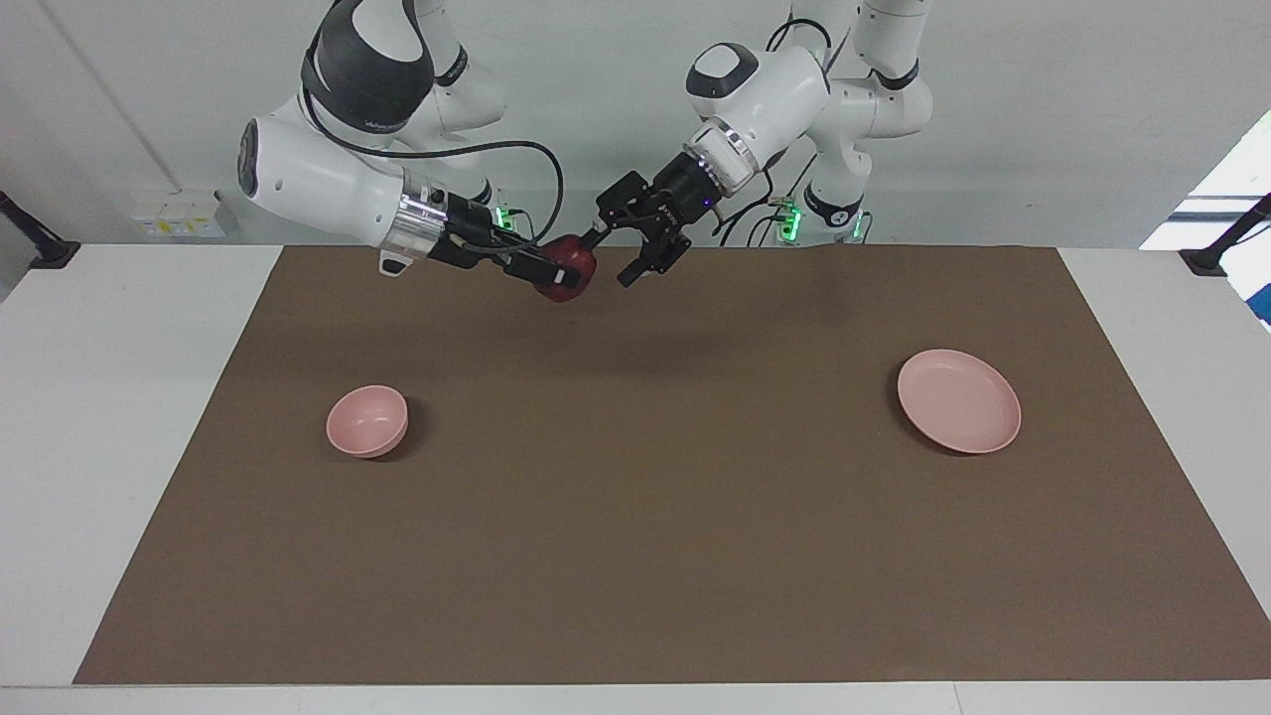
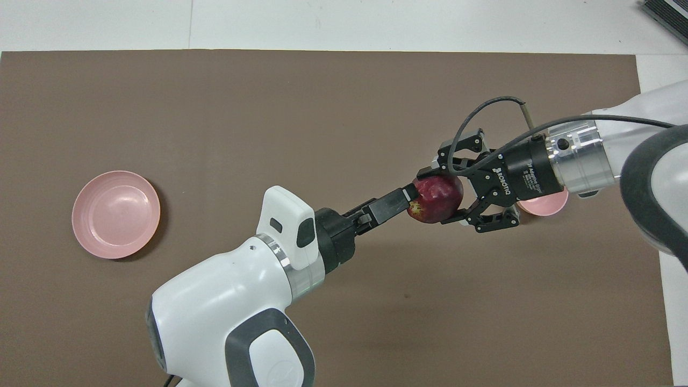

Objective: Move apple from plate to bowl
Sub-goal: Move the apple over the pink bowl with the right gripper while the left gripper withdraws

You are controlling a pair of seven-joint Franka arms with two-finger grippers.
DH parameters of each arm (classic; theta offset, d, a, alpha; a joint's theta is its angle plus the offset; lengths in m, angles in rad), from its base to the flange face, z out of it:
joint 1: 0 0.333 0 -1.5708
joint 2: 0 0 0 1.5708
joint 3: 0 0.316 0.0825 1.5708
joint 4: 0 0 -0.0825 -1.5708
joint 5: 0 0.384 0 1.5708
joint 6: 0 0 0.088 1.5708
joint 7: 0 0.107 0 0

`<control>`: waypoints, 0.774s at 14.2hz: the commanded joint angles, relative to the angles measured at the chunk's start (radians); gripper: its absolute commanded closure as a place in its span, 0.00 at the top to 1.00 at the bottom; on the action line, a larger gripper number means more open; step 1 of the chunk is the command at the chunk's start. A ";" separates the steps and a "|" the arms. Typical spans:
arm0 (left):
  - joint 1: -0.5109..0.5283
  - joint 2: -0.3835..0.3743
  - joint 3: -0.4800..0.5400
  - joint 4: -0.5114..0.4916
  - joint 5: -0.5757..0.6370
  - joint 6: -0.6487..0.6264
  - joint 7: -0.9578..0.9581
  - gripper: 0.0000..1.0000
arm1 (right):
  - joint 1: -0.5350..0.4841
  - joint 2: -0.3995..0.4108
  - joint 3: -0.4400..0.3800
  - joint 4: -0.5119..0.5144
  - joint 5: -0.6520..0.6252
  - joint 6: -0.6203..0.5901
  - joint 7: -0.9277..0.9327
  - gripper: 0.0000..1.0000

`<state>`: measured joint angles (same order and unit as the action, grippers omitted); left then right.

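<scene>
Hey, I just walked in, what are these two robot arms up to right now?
They are passing an apple between them in mid-air, over the brown mat close to the robots. The right pincer is closed on the apple, and the left pincer sits right beside it with its fingers open. The pink plate at the left arm's end of the table has nothing on it, and the pink bowl at the right arm's end has nothing in it yet.

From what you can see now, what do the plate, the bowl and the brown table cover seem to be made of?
The plate and the bowl look like smooth plastic or melamine: even pale pink, with a soft sheen on the plate in the overhead view. Glazed ceramic cannot be excluded. The brown cover looks like matte paper or thin mat: flat, no gloss, straight cut edges.
</scene>
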<state>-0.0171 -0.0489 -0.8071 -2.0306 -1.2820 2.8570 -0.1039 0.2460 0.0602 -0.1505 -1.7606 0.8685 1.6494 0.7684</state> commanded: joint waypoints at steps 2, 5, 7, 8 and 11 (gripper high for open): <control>-0.003 -0.011 0.100 -0.011 0.004 -0.207 0.001 1.00 | -0.039 -0.013 0.000 0.036 -0.175 -0.048 -0.167 0.00; -0.012 -0.028 0.193 -0.046 0.184 -0.367 -0.002 1.00 | -0.045 -0.014 0.000 0.026 -0.403 -0.024 -0.350 0.00; -0.012 -0.022 0.287 -0.036 0.399 -0.547 -0.003 1.00 | -0.054 -0.011 0.000 0.006 -0.518 0.032 -0.456 0.00; -0.012 -0.019 0.322 -0.022 0.543 -0.633 -0.005 1.00 | -0.076 -0.001 0.000 0.001 -0.531 0.035 -0.512 0.00; -0.012 -0.022 0.387 -0.011 0.858 -0.786 -0.010 1.00 | -0.126 0.035 0.000 -0.043 -0.581 0.108 -0.705 0.00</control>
<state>-0.0189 -0.0508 -0.4581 -2.0435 -0.5669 2.1512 -0.1024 0.1515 0.0788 -0.1558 -1.7725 0.3339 1.7061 0.1818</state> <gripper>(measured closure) 0.000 0.189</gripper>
